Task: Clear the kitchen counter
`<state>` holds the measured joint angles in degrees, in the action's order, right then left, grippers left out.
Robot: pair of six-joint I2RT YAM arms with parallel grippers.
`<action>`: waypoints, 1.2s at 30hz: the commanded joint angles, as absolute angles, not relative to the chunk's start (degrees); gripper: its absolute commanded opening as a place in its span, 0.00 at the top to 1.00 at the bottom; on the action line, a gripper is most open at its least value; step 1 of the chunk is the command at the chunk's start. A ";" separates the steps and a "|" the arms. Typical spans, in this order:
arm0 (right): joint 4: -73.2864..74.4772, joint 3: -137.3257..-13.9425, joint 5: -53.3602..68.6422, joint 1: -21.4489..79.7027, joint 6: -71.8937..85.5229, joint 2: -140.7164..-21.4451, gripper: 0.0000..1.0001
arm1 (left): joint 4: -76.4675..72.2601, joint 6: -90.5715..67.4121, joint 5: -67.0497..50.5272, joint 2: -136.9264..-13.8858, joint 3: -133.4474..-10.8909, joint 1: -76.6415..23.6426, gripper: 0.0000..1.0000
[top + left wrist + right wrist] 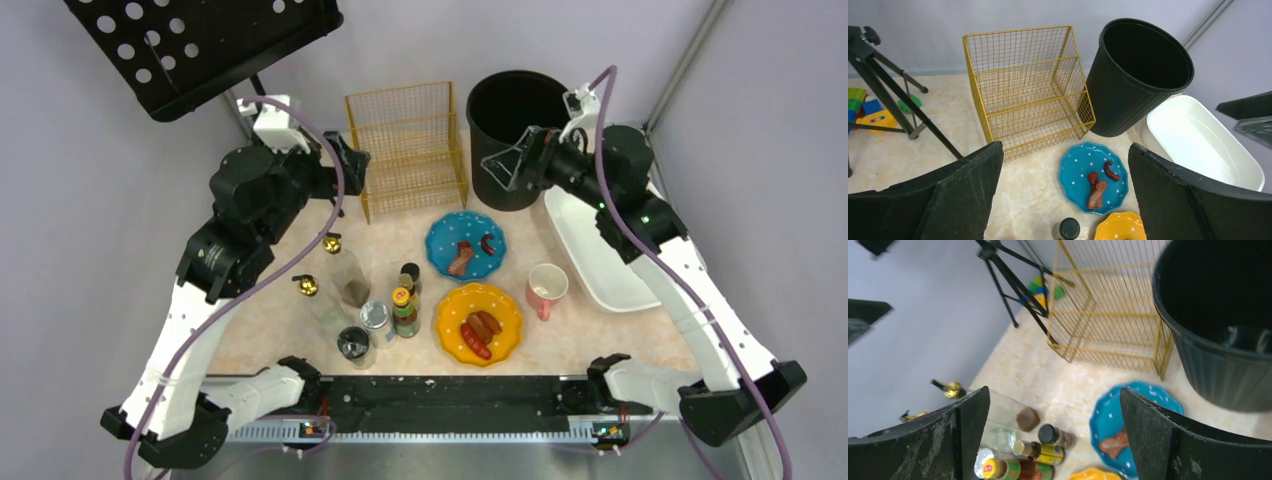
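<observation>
The beige marbled kitchen counter (400,235) holds a blue dotted plate (466,246) with food scraps, a yellow dotted plate (479,323) with sausages, a pink mug (546,288) and a cluster of several bottles and jars (372,300). My left gripper (352,158) is open and empty, raised beside the gold wire rack (408,148); in its wrist view (1064,150) the blue plate (1093,177) lies below. My right gripper (500,168) is open and empty, raised at the black bin's (520,135) front rim; its wrist view (1053,392) looks down on the bottles (1033,447).
A white rectangular tub (600,250) lies at the right, beside the bin. A black perforated panel on a tripod (200,40) stands at the back left. The arm bases and a black rail (440,395) line the near edge.
</observation>
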<state>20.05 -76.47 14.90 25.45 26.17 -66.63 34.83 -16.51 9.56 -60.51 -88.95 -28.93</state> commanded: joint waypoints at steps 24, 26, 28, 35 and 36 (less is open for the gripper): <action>-8.53 -61.60 31.10 46.62 7.99 -66.10 0.01 | 42.67 -19.16 28.65 -49.70 -81.24 -28.85 0.04; -10.51 -61.56 29.74 49.75 5.72 -68.16 0.03 | 43.92 -19.82 29.82 -48.81 -80.74 -28.86 0.05; -13.31 -61.35 27.94 52.67 2.86 -70.33 0.06 | 44.88 -20.75 31.21 -47.84 -79.79 -28.85 0.04; -22.13 -63.55 24.11 56.52 -2.64 -80.02 0.08 | 44.68 -22.37 32.99 -44.71 -74.90 -28.83 0.01; -22.27 -64.48 24.16 56.57 -2.79 -81.46 0.08 | 44.85 -22.56 33.12 -44.49 -74.67 -28.91 0.01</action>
<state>-15.99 -60.42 25.87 55.96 1.41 -76.75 45.12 -21.08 31.00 -45.06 -76.18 -28.93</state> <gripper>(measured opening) 0.918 0.986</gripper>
